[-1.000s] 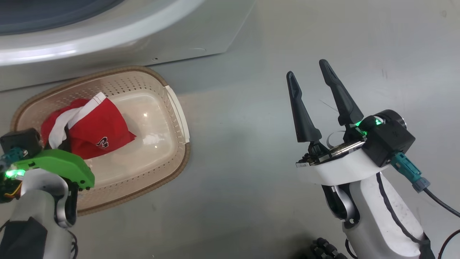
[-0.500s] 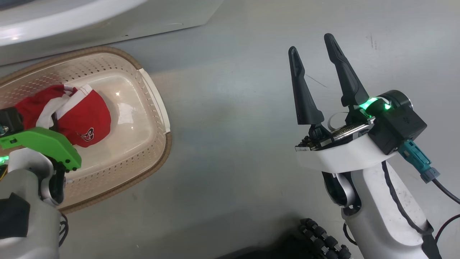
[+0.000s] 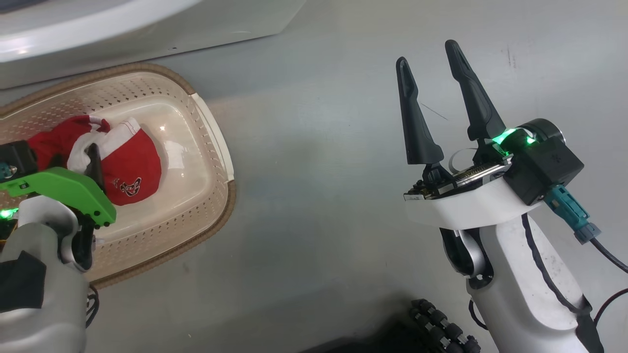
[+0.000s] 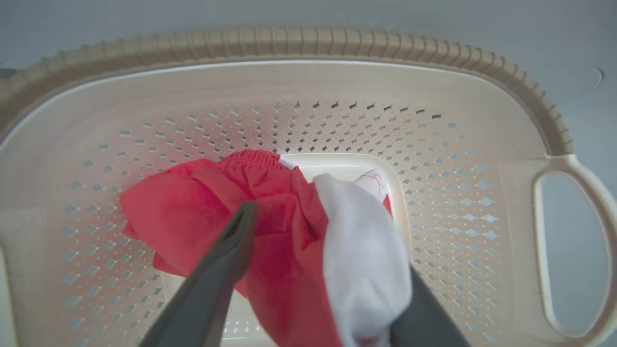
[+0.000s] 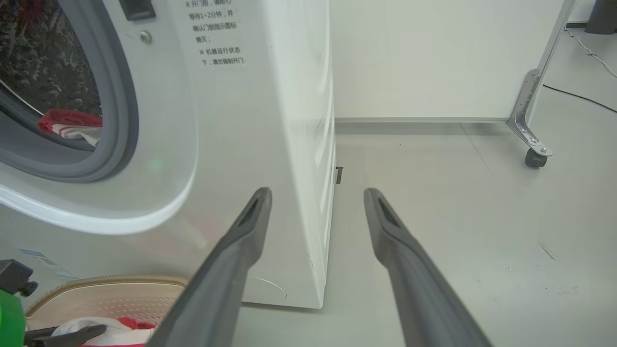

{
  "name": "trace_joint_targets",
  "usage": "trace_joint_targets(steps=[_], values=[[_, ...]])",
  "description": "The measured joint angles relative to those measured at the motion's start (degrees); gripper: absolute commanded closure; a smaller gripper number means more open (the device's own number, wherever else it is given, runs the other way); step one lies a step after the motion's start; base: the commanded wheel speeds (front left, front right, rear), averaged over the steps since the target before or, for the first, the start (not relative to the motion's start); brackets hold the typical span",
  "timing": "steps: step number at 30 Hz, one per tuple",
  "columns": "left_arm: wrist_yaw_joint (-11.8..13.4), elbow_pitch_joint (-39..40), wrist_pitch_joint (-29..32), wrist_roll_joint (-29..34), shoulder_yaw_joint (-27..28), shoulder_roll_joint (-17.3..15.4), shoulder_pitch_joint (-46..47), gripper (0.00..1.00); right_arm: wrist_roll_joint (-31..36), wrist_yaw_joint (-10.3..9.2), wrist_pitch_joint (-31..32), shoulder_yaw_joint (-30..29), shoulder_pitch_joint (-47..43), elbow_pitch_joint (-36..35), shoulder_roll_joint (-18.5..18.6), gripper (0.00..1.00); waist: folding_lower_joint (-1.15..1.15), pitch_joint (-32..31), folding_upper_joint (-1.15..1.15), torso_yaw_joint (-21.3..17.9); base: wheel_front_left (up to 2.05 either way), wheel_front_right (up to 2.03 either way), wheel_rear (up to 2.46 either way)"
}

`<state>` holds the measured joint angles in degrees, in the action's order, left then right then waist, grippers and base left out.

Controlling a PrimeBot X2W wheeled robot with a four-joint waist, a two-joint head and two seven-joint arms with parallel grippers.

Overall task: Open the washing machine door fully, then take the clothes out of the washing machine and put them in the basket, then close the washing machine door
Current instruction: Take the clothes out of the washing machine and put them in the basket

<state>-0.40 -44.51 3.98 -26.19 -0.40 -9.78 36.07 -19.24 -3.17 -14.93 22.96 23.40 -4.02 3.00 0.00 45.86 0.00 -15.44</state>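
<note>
Red clothes [image 4: 193,217], seemingly soft and light, slump in the basket [image 4: 299,43] between the wide-spread left pincer [image 4: 318,231]; pinch a bunched fold.

You work in a test lab: a washing machine [image 5: 250,120] on bare grey floor [image 5: 458,207], beside a wheeled partition [image 5: 434,58].

Glossy plastic basket [image 3: 208,166], soft cloth clothes [image 3: 140,162]

A smooth grey floor [image 3: 319,220] reflects soft light. Far off stands a white wall panel [image 5: 434,58], its metal bracket [image 5: 521,101] on a caster [image 5: 532,157] at right, a black cable [image 5: 578,98] beyond.
</note>
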Motion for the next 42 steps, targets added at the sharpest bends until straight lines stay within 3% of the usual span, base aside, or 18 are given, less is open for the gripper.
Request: trace_joint_targets(steps=[20,42], values=[[-4.49,1.96,-17.45,2.31,-3.54,4.22,-1.09,0.0,1.78,0.07,0.0,-3.22,-1.62,5.12,0.04,0.0,0.0,-8.75,0.0,4.09,0.0,0.0,0.0],[-5.21,14.52,-18.42,4.57,-4.1,5.58,-11.28,0.0,2.24,1.53,0.0,-8.13,-11.37,10.92,0.01,0.0,0.0,-23.72,0.0,11.07,0.0,0.0,0.0]])
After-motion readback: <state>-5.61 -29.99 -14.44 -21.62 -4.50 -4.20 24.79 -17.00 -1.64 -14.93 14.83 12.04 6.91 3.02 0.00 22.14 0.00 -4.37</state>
